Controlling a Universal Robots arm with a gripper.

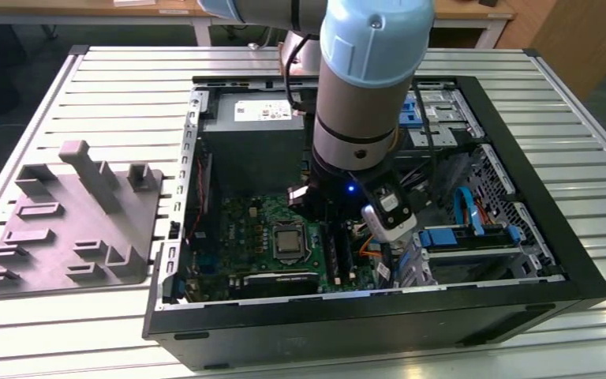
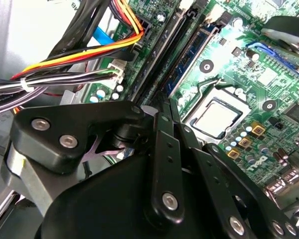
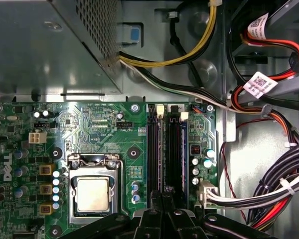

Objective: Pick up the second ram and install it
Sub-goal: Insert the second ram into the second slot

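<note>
Tool (image 3: pixel 162 195) was down over the motherboard (image 3: pixel 97 124), fingers pinched narrow, gripping nothing I could see. Second ram (image 2: pixel 193 52), blue-green, apparently stood slotted just beside them. Fully seated? Couldn't tell.

Arm (image 1: pixel 356 103) inside open computer case (image 1: pixel 535 276)

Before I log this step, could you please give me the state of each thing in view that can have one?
PC case: lying on its side, open on top.
Gripper: lowered inside the case, over the memory slots.
Memory stick: standing in a slot.
Processor: seated in its socket, uncovered.
Cable bundle: tied with a white strap.
</note>
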